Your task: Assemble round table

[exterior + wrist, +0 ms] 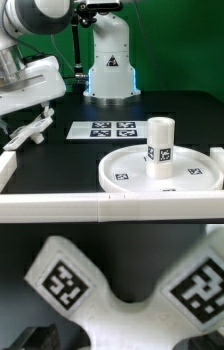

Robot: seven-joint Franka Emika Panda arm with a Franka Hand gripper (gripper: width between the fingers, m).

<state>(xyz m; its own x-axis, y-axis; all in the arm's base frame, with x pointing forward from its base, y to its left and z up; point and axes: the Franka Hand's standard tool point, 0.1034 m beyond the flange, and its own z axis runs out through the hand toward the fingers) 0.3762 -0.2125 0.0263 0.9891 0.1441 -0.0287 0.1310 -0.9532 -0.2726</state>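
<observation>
The white cross-shaped base piece (125, 308) fills the wrist view, and two of its arms carry black-white tags. In the exterior view the base piece (32, 130) lies on the black table at the exterior view's left. My gripper (27, 112) hangs just over it. The gripper (125, 341) is open. Two dark fingers show beside the piece's middle, and I cannot tell whether they touch. The large round disc (125, 165) lies at the front right. The short tagged cylinder leg (160, 147) stands upright on the disc.
The marker board (103, 129) lies flat in the middle of the table. A white robot base (110, 60) stands at the back before a green wall. A white bar (60, 208) runs along the front edge, and a white block (6, 165) sits at the front left.
</observation>
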